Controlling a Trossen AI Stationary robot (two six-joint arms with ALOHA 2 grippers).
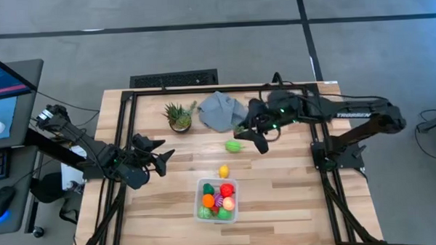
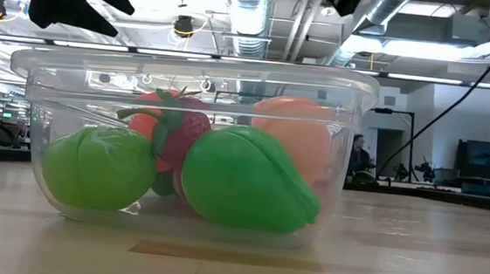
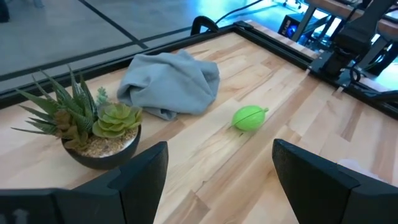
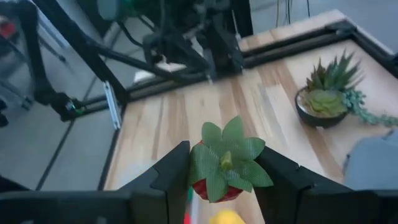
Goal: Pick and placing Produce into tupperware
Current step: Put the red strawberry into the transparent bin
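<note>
Right gripper [image 4: 222,177] is up over the table beside the grey cloth [image 1: 221,110], fingers pinching a red strawberry [image 4: 221,167] with a green leafy cap. Left gripper [image 1: 161,158] hangs spread and empty left of the tupperware [image 1: 204,214], which is packed with toy produce. A green piece [image 1: 234,145] and a yellow one [image 1: 224,171] lie loose on the wood nearby.

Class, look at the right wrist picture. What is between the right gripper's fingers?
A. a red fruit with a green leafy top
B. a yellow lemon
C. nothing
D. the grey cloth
A: the right gripper is shut on a red fruit with a green leafy top.
</note>
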